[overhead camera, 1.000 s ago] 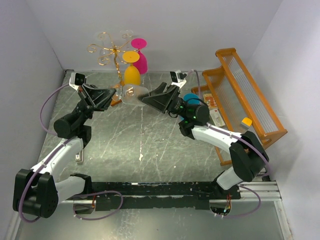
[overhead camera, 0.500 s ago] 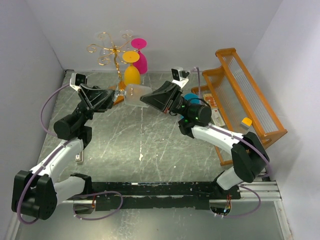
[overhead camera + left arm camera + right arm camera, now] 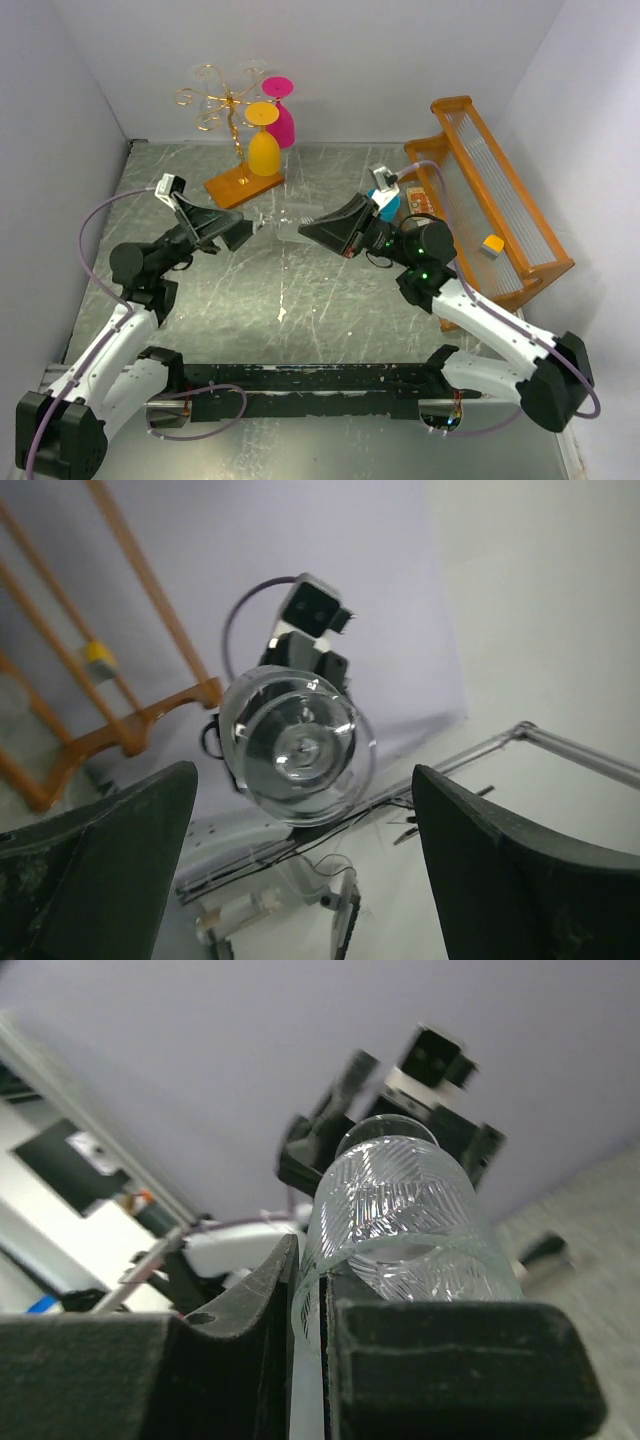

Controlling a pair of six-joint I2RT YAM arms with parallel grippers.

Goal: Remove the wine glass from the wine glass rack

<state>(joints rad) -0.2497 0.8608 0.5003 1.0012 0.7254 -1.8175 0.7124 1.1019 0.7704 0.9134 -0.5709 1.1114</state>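
Clear wine glass clamped, seemingly at rim, by right tool.

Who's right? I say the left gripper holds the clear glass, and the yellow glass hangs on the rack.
Not quite. The right gripper holds the clear glass, as the right wrist view shows; the left gripper is open. The yellow glass does hang on the rack.

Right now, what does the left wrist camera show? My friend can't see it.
A clear wine glass hangs mid-picture, seen end-on, held by the right gripper behind it. The left gripper stands wide open, framing both edges.
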